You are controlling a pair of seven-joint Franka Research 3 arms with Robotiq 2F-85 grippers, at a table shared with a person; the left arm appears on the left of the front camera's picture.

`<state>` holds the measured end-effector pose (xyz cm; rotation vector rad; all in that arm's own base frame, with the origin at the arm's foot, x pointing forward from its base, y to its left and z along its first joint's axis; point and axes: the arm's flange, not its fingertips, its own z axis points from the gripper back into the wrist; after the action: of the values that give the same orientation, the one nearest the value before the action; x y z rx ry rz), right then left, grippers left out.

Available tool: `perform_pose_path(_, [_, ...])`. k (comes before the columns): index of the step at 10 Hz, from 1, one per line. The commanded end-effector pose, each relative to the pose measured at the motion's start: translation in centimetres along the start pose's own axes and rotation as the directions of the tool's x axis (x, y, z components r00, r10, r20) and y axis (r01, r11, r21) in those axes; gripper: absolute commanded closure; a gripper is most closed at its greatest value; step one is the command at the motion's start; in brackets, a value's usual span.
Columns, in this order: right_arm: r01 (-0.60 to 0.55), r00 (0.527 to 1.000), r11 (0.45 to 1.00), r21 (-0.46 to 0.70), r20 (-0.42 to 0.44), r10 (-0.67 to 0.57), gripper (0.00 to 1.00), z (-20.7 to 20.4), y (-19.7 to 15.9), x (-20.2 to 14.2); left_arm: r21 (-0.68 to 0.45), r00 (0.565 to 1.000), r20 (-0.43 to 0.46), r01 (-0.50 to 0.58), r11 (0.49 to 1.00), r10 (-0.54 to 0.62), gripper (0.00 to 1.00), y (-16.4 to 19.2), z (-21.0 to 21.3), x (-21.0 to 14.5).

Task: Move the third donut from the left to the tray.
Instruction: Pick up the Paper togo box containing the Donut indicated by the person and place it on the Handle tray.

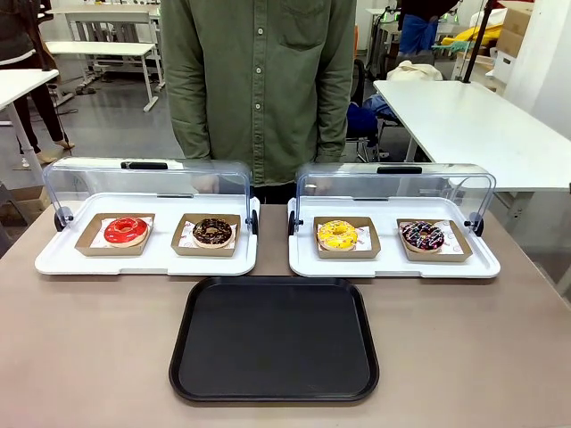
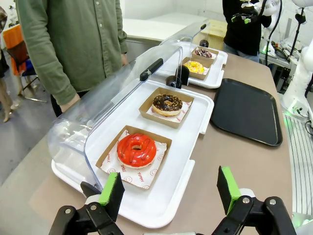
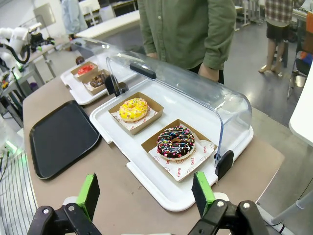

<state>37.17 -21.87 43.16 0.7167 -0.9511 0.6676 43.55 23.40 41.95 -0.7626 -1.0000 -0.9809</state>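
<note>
Yellow-iced donut (image 1: 337, 234) sits in its brown cardboard holder (image 1: 348, 252), in the left slot of the right display tray (image 1: 393, 266), with the clear lid (image 1: 393, 183) tipped up and back. We mark the black tray (image 1: 274, 339) on the counter (image 1: 89, 339), just in front of both display trays and centred between them, apart from the donut.

Right gripper (image 3: 145, 193): fingers spread wide, nothing between the green pads (image 3: 89, 192). It hangs over the counter at the outer end of the right display tray. The yellow-iced donut lies ahead and slightly left in that view, beyond the sprinkled chocolate donut (image 3: 175, 143), well apart from the pads.

Left gripper (image 2: 171, 191): also spread wide, holding nothing, over the near end of the left display tray (image 2: 190, 142). The red donut (image 2: 136, 149) is just ahead of it, then the chocolate donut (image 2: 167, 104). The yellow-iced donut is far back in the other display tray, well apart.

Front view gives us the four donuts in a row and the person (image 1: 259, 80) in a green shirt behind the lids. Wrist views add the person's hand (image 3: 210, 72) behind the right lid and the printed paper under the donuts.

Writing: we read "YUMMY" on the paper liner (image 2: 132, 177) under the red donut and again under the sprinkled one. A second word looks like "SMILE", but we're not sure. In the front view the print is too small to read.
</note>
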Motion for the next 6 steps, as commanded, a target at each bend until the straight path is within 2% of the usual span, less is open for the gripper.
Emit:
perform_pose_path(1, [-0.002,1.000,1.000,0.001,0.004,0.002,0.00,0.00,0.02,0.08,0.004,1.000,-0.002,0.014,1.000,-0.014,0.00,0.00,0.10,-0.13])
perform_pose_path(6, [-0.002,1.000,1.000,0.001,0.004,0.002,0.00,0.00,0.02,0.08,0.004,1.000,-0.002,0.014,1.000,-0.014,0.00,0.00,0.10,-0.13])
